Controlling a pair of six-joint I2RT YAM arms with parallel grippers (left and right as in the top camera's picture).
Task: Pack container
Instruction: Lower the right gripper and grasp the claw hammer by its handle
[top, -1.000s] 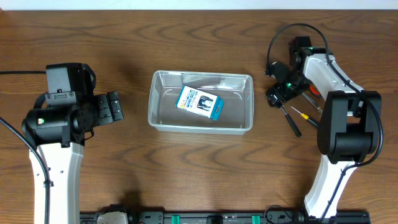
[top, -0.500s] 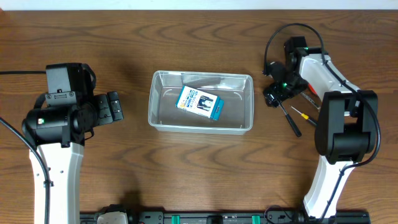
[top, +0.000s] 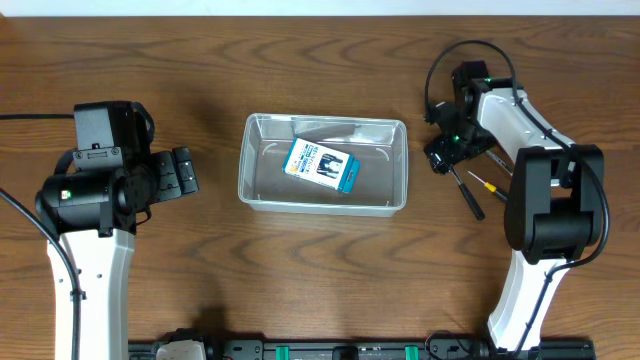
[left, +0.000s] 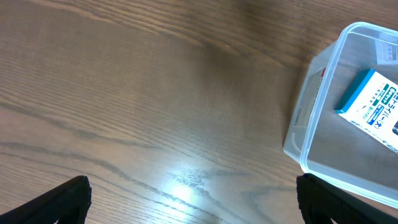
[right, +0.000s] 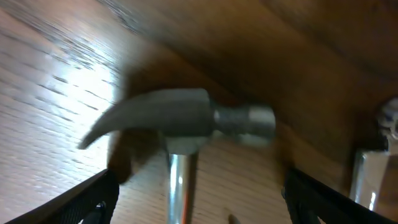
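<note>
The right gripper (top: 441, 157) hung with jaws apart over a steel claw hammer (right: 180, 118) on the brown wooden surface (top: 200, 60) — the clear rectangular plastic container (top: 322, 206), holding a blue-and-white printed box (top: 321, 165), lay between it and the wide-spread left gripper (top: 184, 172).

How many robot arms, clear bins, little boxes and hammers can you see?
Robot arms: 2, the left arm and the right arm
Clear bins: 1, the container
Little boxes: 1, the blue-and-white box lying in the bin
Hammers: 1, the hammer on the table
Total: 5
</note>
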